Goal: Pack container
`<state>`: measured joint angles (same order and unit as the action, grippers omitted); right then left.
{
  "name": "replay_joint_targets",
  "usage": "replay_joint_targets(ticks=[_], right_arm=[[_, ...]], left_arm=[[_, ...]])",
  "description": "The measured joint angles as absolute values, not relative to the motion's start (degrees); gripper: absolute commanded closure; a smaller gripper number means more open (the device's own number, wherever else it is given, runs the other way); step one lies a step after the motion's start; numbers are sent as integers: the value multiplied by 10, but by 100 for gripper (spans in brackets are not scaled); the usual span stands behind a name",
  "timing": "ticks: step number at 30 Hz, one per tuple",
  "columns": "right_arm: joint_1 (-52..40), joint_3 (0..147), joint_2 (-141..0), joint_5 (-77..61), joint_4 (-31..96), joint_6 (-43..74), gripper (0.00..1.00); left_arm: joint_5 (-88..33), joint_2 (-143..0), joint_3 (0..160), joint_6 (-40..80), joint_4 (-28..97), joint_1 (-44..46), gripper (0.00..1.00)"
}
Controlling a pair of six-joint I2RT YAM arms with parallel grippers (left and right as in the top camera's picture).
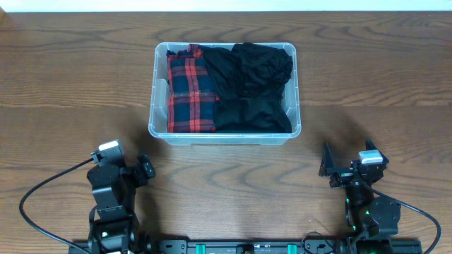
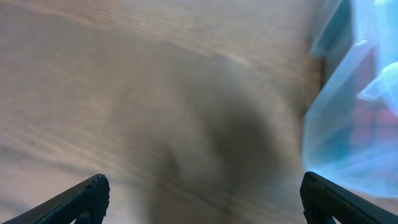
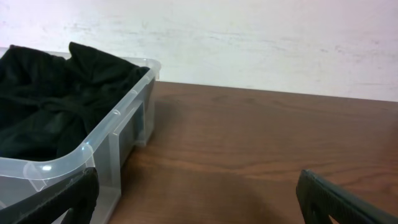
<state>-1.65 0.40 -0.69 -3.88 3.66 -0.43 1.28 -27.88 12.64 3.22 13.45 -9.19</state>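
Observation:
The clear plastic container (image 1: 224, 132) stands at the middle back of the table. Inside it lie a red and blue plaid garment (image 1: 189, 92) on the left and black garments (image 1: 253, 85) filling the rest. My left gripper (image 1: 145, 168) moves near the front left, open and empty, well short of the container. My right gripper (image 1: 328, 169) sits at the front right, also open and empty. In the right wrist view the container's corner (image 3: 93, 146) with black cloth (image 3: 56, 99) lies to the left of the open gripper (image 3: 199, 193). The left wrist view is blurred, with the container's wall (image 2: 354, 118) at its right and the gripper (image 2: 205, 196) open.
The wooden table (image 1: 70, 85) stretches on all sides of the container. A black cable (image 1: 42, 194) loops from the left arm at the front left, and another cable (image 1: 417, 212) runs beside the right arm. A pale wall (image 3: 249, 37) stands behind the table.

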Motion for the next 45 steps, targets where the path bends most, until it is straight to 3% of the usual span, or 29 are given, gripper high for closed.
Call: replay_joint_targets(ticks=[11, 28, 45], right_arm=[[-17, 4, -7, -39, 37, -4, 1], [-17, 4, -7, -39, 37, -4, 1], [-17, 4, -7, -39, 37, -4, 1]], left_arm=[[-57, -240, 77, 32, 70, -92, 2], [-63, -155, 31, 32, -1, -92, 2], [-71, -58, 9, 32, 9, -70, 2]])
